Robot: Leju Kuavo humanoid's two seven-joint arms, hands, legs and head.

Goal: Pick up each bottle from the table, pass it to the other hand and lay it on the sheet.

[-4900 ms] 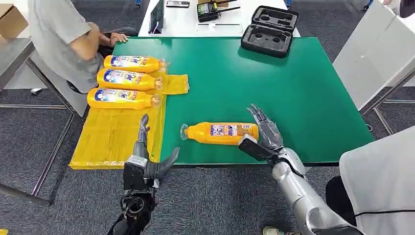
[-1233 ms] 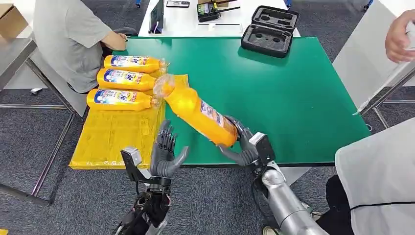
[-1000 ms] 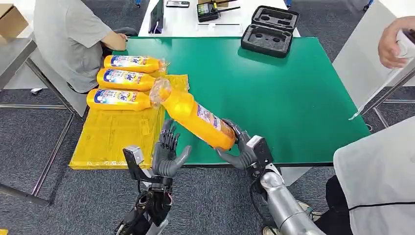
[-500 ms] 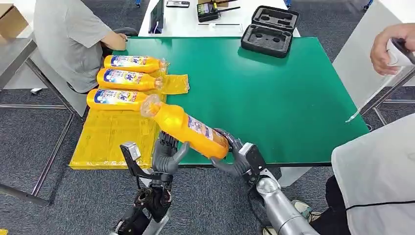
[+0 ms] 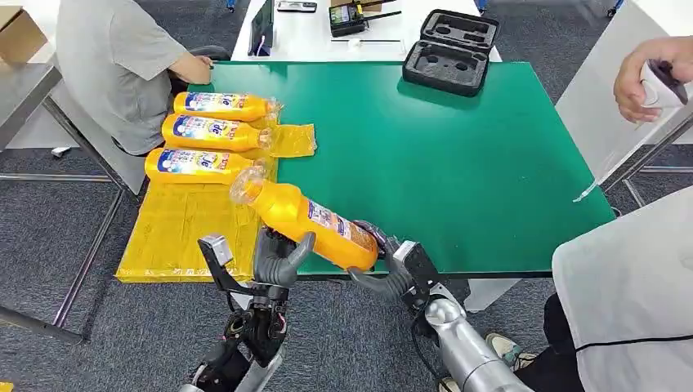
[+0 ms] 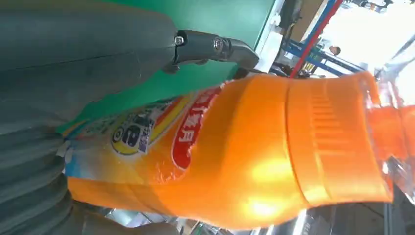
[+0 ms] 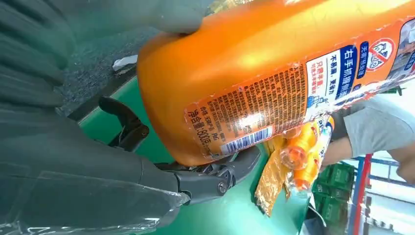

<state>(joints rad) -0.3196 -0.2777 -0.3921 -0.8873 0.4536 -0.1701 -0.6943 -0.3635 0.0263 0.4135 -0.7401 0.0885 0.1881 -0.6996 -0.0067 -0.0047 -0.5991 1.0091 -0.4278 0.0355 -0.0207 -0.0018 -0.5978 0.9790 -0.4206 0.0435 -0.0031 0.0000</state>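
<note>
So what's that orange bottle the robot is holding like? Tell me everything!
The orange bottle is shiny plastic with a clear cap end and a colourful label with a barcode. It is off the green table, tilted, cap end pointing up toward the yellow sheet. The right hand grips its bottom end, and the left hand cups its middle from below.

Near half of the yellow sheet [image 5: 184, 229] looks bare to me; three bottles [image 5: 204, 132] fill its far end. A seated person [image 5: 114, 65] crowds that far-left corner. Black case [image 5: 449, 51] sits well apart.
</note>
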